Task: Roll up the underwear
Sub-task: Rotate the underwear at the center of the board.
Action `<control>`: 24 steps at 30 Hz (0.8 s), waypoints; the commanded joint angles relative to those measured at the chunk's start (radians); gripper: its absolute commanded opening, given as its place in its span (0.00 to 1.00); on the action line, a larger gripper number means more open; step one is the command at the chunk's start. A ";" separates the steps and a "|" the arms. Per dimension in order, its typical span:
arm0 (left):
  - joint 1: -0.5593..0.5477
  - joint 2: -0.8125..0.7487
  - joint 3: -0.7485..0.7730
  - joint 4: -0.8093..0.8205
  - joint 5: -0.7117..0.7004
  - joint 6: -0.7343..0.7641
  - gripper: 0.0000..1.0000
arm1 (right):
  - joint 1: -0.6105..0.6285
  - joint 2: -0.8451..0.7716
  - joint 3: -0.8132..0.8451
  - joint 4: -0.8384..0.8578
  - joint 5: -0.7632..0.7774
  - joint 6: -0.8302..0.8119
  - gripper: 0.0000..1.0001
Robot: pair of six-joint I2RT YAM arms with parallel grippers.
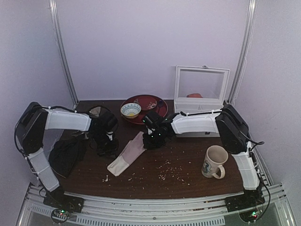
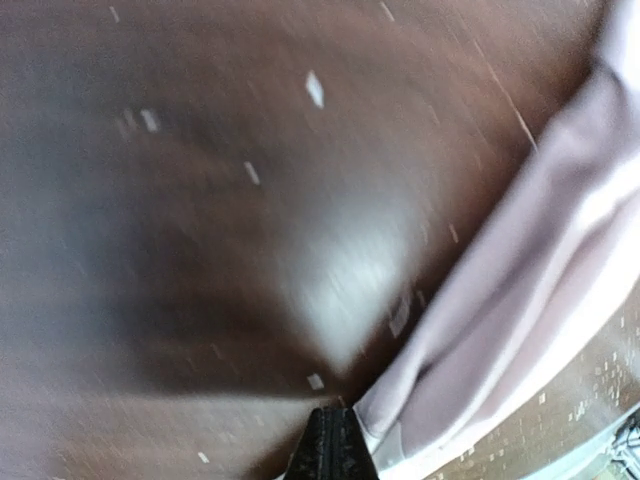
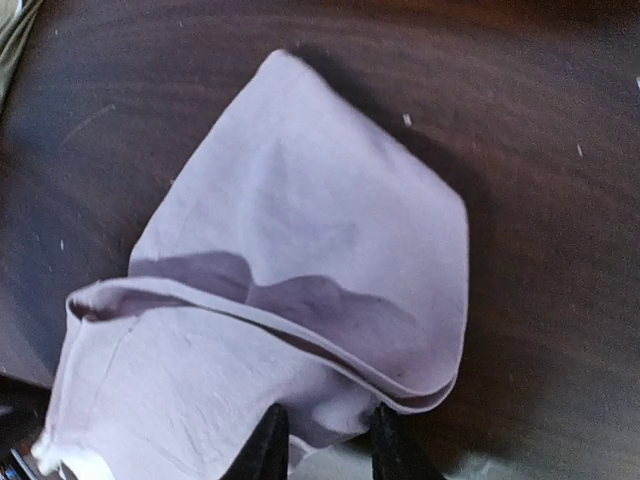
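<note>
The underwear (image 1: 126,154) is pale pink and lies as a long folded strip on the dark table, its whitish waistband end toward the front left. My right gripper (image 1: 153,140) is at its far end. In the right wrist view the fingertips (image 3: 268,442) stand narrowly apart with a bunched fold of the underwear (image 3: 300,250) pinched between them, one layer curled over. My left gripper (image 1: 106,147) is left of the strip. In the blurred left wrist view its fingers (image 2: 335,445) are pressed together, right beside the underwear's edge (image 2: 540,290).
A mug (image 1: 215,162) stands at the front right. A red plate (image 1: 151,101) with a small bowl (image 1: 130,110) and a white box with a raised clear lid (image 1: 200,89) are at the back. A black cloth (image 1: 66,156) lies at the left. Crumbs (image 1: 168,168) dot the table.
</note>
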 commanded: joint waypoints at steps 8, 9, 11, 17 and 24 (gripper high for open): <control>-0.129 -0.066 -0.013 -0.014 0.048 -0.111 0.00 | -0.050 0.200 0.287 -0.107 -0.050 -0.087 0.27; -0.133 -0.070 -0.012 -0.017 0.046 -0.118 0.00 | -0.049 0.209 0.302 -0.114 -0.055 -0.097 0.28; -0.132 -0.081 -0.010 -0.030 0.034 -0.121 0.00 | -0.050 0.206 0.310 -0.118 -0.061 -0.112 0.29; -0.112 -0.129 0.046 -0.123 -0.054 -0.097 0.00 | -0.050 0.063 0.174 -0.052 -0.068 -0.128 0.32; -0.046 -0.120 0.076 -0.027 0.006 -0.059 0.07 | -0.023 -0.099 0.071 -0.048 -0.031 -0.150 0.33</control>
